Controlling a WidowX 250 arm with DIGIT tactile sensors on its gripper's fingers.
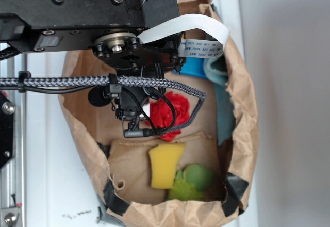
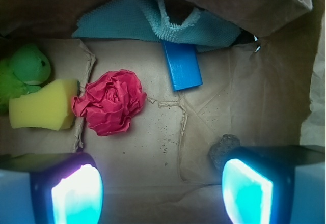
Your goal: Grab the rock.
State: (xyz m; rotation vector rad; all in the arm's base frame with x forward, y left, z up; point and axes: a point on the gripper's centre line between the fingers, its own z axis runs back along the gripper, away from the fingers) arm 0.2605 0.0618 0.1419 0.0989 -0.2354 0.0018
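The rock [image 2: 223, 149], small, rough and grey-brown, lies on the brown paper bag floor in the wrist view, partly hidden behind my right fingertip [image 2: 248, 191]. My gripper [image 2: 162, 193] is open above the bag floor, with only bare paper between its fingers. The rock sits just outside the gap, at the far side of the right finger. In the exterior view the arm [image 1: 124, 46] covers the rock.
A red cloth ball [image 2: 111, 102], yellow sponge [image 2: 41, 106] and green plush [image 2: 23, 71] lie to the left. A blue block [image 2: 182, 65] and teal cloth [image 2: 153, 20] lie further away. Paper bag walls [image 1: 242, 108] enclose everything.
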